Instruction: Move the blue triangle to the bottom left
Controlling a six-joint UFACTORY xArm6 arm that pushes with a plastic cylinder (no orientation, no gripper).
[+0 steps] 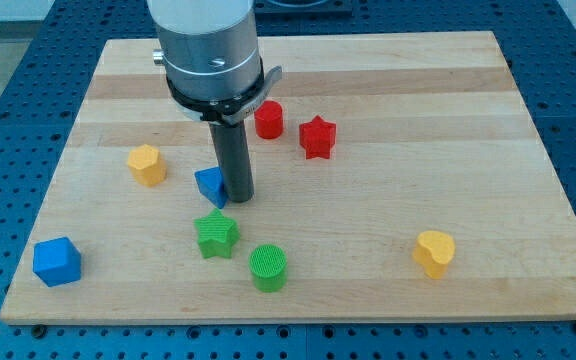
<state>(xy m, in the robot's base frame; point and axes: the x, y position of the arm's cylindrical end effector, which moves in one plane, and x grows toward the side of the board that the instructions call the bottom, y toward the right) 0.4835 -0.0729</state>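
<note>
The blue triangle (pixel 209 185) lies on the wooden board (pixel 388 170), left of centre. My tip (pixel 240 199) stands right against the triangle's right side, touching or almost touching it. The rod partly hides the triangle's right edge. The board's bottom left corner holds a blue cube (pixel 56 261).
A green star (pixel 216 234) lies just below the triangle, and a green cylinder (pixel 268 268) lies below and right of that. A yellow hexagon block (pixel 147 164) sits to the triangle's left. A red cylinder (pixel 269 119) and a red star (pixel 317 137) lie above right. A yellow heart (pixel 434 252) is at the bottom right.
</note>
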